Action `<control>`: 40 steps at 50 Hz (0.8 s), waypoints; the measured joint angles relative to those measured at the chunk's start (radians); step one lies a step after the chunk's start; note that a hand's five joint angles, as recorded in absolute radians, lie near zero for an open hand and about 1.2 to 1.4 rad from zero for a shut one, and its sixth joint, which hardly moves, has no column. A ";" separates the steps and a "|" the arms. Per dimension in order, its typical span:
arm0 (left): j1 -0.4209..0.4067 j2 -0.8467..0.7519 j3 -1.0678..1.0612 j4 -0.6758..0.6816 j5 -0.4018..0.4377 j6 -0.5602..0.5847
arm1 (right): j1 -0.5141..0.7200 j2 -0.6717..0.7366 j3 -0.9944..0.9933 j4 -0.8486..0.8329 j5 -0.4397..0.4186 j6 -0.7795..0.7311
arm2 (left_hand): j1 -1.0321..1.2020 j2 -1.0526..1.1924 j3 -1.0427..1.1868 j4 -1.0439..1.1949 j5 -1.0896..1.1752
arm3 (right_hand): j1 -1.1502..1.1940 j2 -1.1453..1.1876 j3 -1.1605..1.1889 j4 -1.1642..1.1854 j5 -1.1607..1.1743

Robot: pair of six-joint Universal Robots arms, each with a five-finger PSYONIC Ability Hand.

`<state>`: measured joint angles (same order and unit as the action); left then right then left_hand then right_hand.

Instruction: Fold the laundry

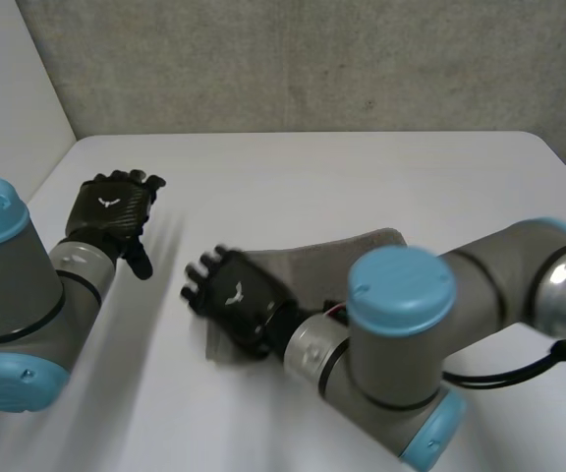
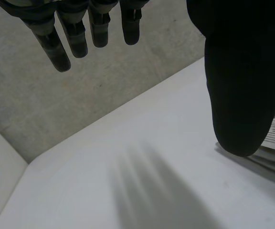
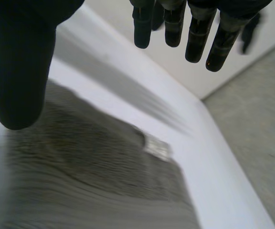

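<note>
- While the right hand [image 1: 232, 300] is over 1 end of the grey cloth [image 1: 342, 258], its fingers are straight and spread away from the thumb, gripping nothing. Whether the palm touches the fabric cannot be told.
- The cloth lies flat near the middle of the white table [image 1: 362, 167]. It is a long strip that looks folded already, with a small pale label [image 3: 156, 146] on its top face below the right hand's outstretched fingers.
- The left hand [image 1: 116, 208] is well apart from the cloth, out beyond the end the right hand covers. Its fingers are straight and relaxed, holding nothing.
- The step in hand seems to be moving the right hand from this end to the cloth's right end for another fold.
- To do it well, the right hand should pinch every layer at the edge. The left hand should come to the neighbouring corner so the 2 corners lift level and land square on the cloth's far end.
- Nothing contains the cloth: it lies directly on the table top.
</note>
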<state>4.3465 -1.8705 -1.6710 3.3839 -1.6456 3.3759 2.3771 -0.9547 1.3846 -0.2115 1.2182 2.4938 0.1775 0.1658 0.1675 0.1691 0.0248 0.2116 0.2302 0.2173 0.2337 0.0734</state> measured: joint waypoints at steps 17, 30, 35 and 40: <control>-0.095 0.006 -0.018 0.001 0.000 -0.001 | -0.380 -0.235 0.272 0.065 0.076 0.351 | 0.000 0.000 0.000 0.000 0.000 | 0.000 -0.002 -0.004 0.000 -0.002; -0.098 -0.007 -0.017 0.003 0.000 -0.001 | -0.583 -0.223 0.451 0.016 0.027 0.261 | 0.000 0.000 0.000 -0.001 0.000 | 0.523 0.661 0.652 0.635 0.586; -0.097 -0.007 -0.017 0.003 0.000 0.000 | -0.601 -0.222 0.469 -0.072 0.016 0.240 | 0.000 0.000 0.000 -0.001 0.000 | 0.707 0.925 0.962 0.952 0.880; -0.096 -0.007 -0.018 0.003 0.000 0.000 | -0.580 -0.240 0.448 -0.181 0.031 0.185 | 0.000 0.000 0.000 -0.001 0.000 | 0.707 0.925 0.965 0.957 0.890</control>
<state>4.2502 -1.8777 -1.6889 3.3871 -1.6459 3.3761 1.7967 -1.1944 1.8323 -0.3922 1.2490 2.6783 0.1775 0.1656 0.1675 0.1679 0.0248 0.9184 1.1552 1.1822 1.1905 0.9631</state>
